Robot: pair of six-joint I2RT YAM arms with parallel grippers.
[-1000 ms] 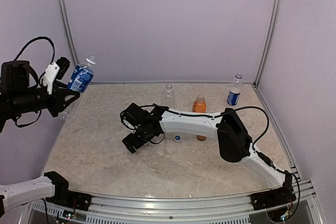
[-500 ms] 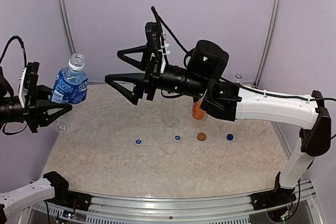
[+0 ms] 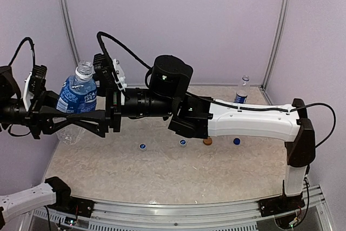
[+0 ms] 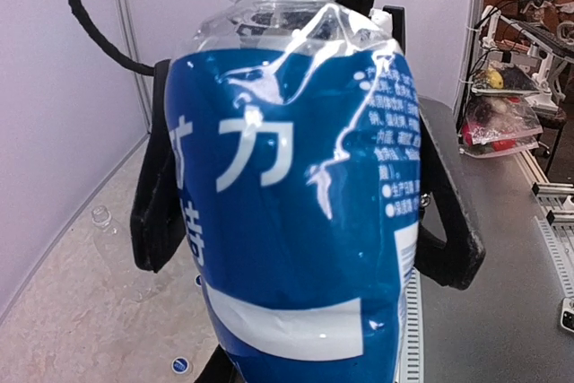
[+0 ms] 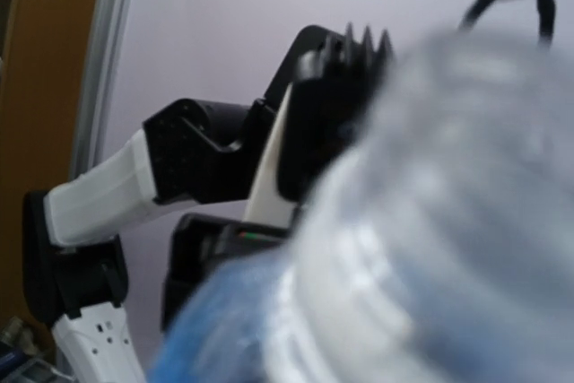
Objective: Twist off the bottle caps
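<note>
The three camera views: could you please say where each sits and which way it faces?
Top external: above, behind the bases, facing down the table to the back wall; left arm, right arm show.
Left wrist: on the left arm, facing the blue-labelled bottle in the left claw; fingers flank it.
Right wrist: on the right arm, faces the blurred bottle top, left arm beyond.
Shared: all three show that bottle.
</note>
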